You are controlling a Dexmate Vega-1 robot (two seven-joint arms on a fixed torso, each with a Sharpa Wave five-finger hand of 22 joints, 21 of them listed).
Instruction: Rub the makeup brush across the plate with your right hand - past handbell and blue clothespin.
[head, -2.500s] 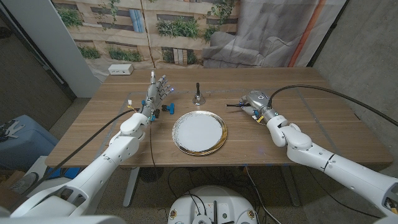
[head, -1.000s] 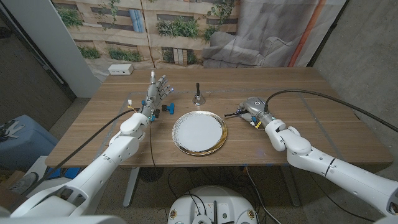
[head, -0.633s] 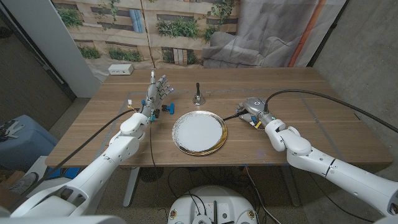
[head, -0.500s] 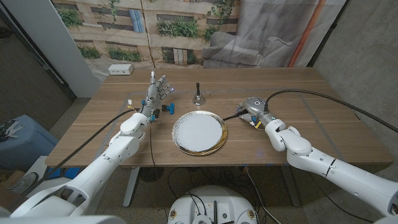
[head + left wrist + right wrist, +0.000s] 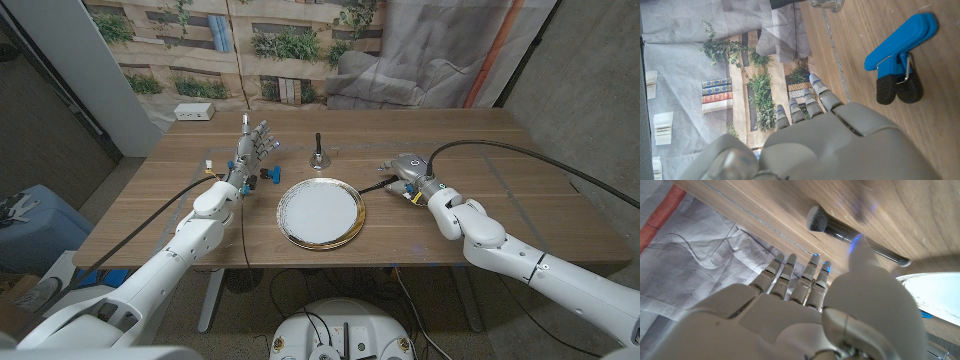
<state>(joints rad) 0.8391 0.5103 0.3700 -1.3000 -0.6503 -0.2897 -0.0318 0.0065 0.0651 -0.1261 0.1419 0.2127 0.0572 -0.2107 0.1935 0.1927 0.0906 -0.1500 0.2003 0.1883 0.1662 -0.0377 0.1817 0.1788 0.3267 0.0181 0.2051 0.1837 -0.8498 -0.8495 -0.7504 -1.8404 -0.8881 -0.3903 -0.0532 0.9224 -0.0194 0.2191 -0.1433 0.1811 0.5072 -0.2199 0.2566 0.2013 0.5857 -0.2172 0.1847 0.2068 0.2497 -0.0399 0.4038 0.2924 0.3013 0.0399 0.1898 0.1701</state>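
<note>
The gold-rimmed white plate lies at the table's middle, and its edge shows in the right wrist view. Beside the plate, on its right, is my right hand, its fingers stretched out over the makeup brush. The brush lies on the wood and its dark handle end points at the plate. The thumb crosses the handle; I cannot tell if it touches. The handbell stands beyond the plate. The blue clothespin lies just off my left hand, which stands upright, fingers apart, holding nothing.
A white box sits at the table's far left corner. A black cable arcs over the right side of the table to my right arm. A printed backdrop and grey cloth hang behind the table.
My right hand came down toward the plate's right side and has since edged slightly away. The brush handle shows nearer the plate than 2.5 s ago. The left hand has not moved.
</note>
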